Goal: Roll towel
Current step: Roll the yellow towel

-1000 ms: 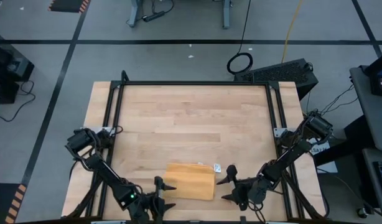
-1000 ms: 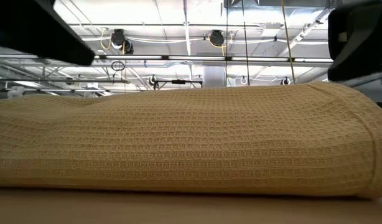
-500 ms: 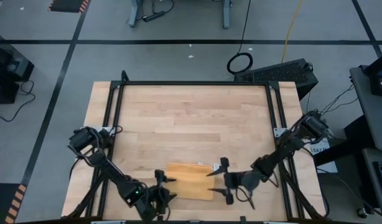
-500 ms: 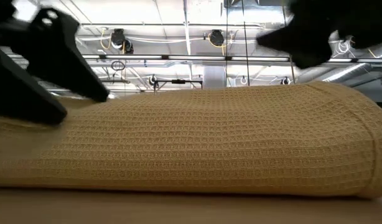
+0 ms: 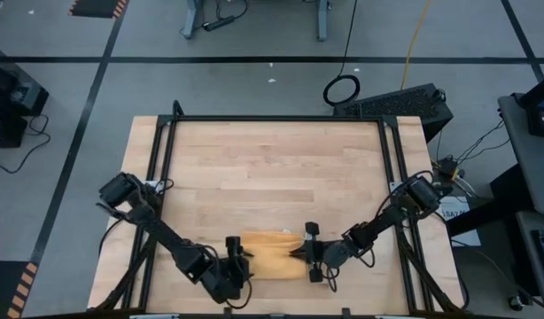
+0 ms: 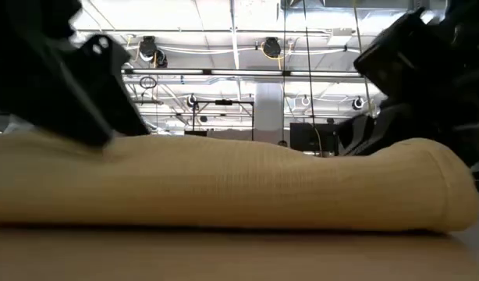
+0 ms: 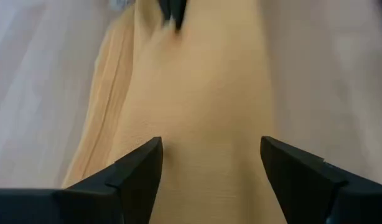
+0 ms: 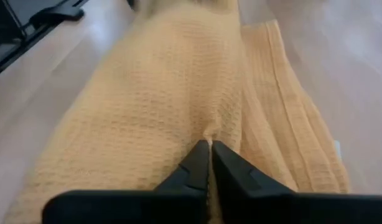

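We see the towel (image 5: 270, 256) lying low at the bottom centre of the tabletop (image 5: 272, 168), still a broad folded rectangle. Our right tool (image 8: 209, 163) is clenched, pinching its fabric; our left tool (image 7: 209, 163) straddles the other end, released. Most of the rolling seems left.

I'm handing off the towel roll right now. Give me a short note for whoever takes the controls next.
Right claw: shut, pinching a fold of the towel at its right end.
Left claw: open, fingers straddling the towel's left end, not gripping.
Towel: a broad folded rectangle near the table's front edge, between the two arms; loose layers show along one side in the right wrist view.
Done: towel folded into a broad rectangle.
Left: close the left claw, then probably roll the towel up.
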You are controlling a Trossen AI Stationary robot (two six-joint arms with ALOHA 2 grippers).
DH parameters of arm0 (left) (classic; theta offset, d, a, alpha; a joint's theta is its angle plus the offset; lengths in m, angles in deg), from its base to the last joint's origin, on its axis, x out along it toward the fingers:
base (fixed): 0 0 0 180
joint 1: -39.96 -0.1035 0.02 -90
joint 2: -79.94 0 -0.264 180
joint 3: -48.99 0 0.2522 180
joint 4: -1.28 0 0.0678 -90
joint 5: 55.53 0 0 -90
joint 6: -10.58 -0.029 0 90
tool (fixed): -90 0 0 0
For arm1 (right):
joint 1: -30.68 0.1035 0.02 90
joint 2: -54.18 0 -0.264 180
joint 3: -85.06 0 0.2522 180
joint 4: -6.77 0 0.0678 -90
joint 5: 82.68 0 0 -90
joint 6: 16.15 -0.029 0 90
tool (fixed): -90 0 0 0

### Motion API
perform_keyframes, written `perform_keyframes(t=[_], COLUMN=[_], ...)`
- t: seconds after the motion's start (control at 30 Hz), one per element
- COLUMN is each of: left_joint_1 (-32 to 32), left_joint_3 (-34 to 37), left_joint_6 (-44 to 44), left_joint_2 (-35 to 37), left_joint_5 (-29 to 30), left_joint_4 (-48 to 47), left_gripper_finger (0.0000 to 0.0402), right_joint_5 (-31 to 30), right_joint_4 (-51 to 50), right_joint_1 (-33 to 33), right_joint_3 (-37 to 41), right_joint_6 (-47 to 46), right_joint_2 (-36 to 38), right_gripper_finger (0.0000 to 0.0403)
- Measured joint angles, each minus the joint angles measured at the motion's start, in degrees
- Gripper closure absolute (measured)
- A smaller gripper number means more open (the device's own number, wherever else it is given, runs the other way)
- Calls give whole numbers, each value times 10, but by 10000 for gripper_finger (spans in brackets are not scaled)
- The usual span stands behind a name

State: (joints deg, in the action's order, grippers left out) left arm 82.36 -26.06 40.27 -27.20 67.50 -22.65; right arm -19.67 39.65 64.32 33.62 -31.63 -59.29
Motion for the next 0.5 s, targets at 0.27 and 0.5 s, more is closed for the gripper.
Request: perform_keyframes(t=[0.27, 0.5], left_joint_1=[29, 23], left_joint_3=[-1, 28], left_joint_6=[-23, 0], left_joint_2=[52, 52], left_joint_5=[40, 16], left_joint_4=[-2, -25], left_gripper_finger=[130, 131], right_joint_5=[0, 1], right_joint_4=[6, -15], right_joint_1=[-6, 8], right_joint_3=[-1, 0], right_joint_6=[-21, 11], right_joint_2=[-7, 51], right_gripper_finger=[383, 397])
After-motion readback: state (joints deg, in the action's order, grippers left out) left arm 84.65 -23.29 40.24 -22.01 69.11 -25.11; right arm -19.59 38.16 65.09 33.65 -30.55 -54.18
